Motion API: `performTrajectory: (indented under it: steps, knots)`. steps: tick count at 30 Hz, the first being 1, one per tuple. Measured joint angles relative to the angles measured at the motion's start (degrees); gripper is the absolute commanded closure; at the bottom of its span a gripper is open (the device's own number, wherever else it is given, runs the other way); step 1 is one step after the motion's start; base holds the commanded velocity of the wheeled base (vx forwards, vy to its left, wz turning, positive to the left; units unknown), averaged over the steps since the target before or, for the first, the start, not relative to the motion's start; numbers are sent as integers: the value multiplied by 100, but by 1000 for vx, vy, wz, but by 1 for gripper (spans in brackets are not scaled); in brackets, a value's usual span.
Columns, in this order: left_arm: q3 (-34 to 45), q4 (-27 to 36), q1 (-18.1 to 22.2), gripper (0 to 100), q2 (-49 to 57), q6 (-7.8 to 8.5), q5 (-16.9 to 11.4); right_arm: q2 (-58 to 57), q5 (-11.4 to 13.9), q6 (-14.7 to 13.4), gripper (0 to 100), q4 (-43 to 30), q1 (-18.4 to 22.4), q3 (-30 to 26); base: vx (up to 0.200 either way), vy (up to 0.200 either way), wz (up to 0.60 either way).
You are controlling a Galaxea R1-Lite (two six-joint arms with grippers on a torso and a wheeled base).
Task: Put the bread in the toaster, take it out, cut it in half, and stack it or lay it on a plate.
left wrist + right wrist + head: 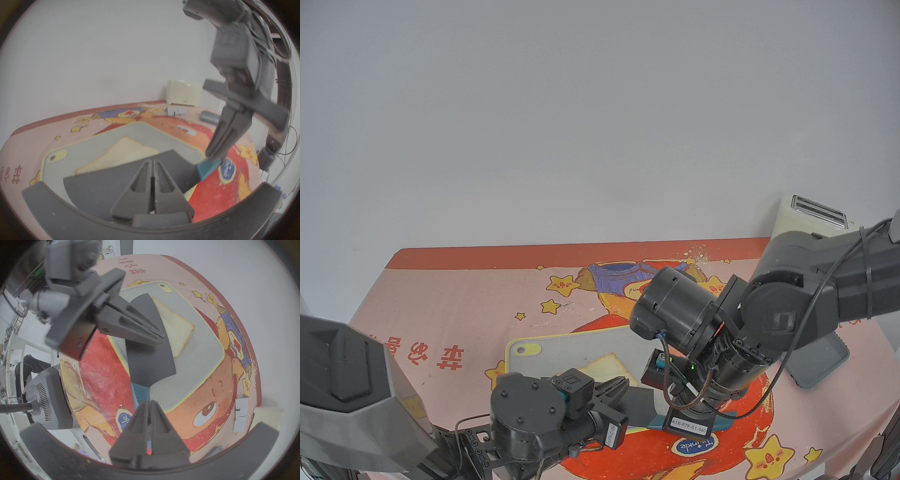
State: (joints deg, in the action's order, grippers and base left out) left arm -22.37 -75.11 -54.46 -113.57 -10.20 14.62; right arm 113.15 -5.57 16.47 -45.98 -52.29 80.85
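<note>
Left gripper (152,164): fingers pressed together, tips over the flat side of the knife (103,184) blade. Can't tell if they touch it or just hover over it. Right gripper (149,405) is shut above the knife's teal handle, so neither arm holds the tool. The blade sits across the near part of the bread slice (175,329), which lies flat on the grey cutting board (203,362). No visible cut yet, so my read is the halving step is in hand. The toaster (812,215) stands well apart at the table's far right corner.

Risks:
- soft slice could squash or drag with the blade instead of parting
- blade looks closer to one side, so the halves could come out uneven
- board could skid on the printed mat (462,294) under side load
</note>
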Motion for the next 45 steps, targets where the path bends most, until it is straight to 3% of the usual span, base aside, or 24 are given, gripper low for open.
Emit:
performTrajectory:
  steps: [8, 13, 18, 21, 23, 28, 33, 38, 45]
  knots:
    - [84, 46, 18, 100, 823, -5, -105, -30, -138, 0, 100, 162, -33, -30, 0, 0, 0]
    - [211, 397, 241, 100, 1586, -5, -613, -105, -430, -154, 100, 616, -123, -155, 0, 0, 0]
    - [591, 545, 686, 100, 2438, 5, -1504, -205, -948, -644, 100, 1599, -356, -360, 0, 0, 0]
    - [750, 573, 997, 100, 2804, 13, -1904, -238, -1076, -890, 100, 2020, -492, -390, 0, 0, 0]
    - [886, 597, 1287, 100, 3033, 27, -2172, -282, -1224, -1246, 100, 2456, -647, -397, 0, 0, 0]
    - [1076, 613, 1782, 100, 3304, 167, -2454, -528, -1679, -2136, 100, 2760, -935, -430, 0, 0, 0]
    - [1179, 622, 2022, 100, 3408, 451, -2528, -1150, -2015, -2470, 100, 2762, -1001, -677, 0, 0, 0]
    - [1235, 624, 2097, 100, 3433, 564, -2545, -1890, -1988, -2528, 100, 2736, -730, -1296, 0, 0, 0]
    - [1214, 619, 2127, 100, 3383, 586, -2565, -2967, -1059, -2533, 100, 2771, 290, -2294, 0, 0, 0]
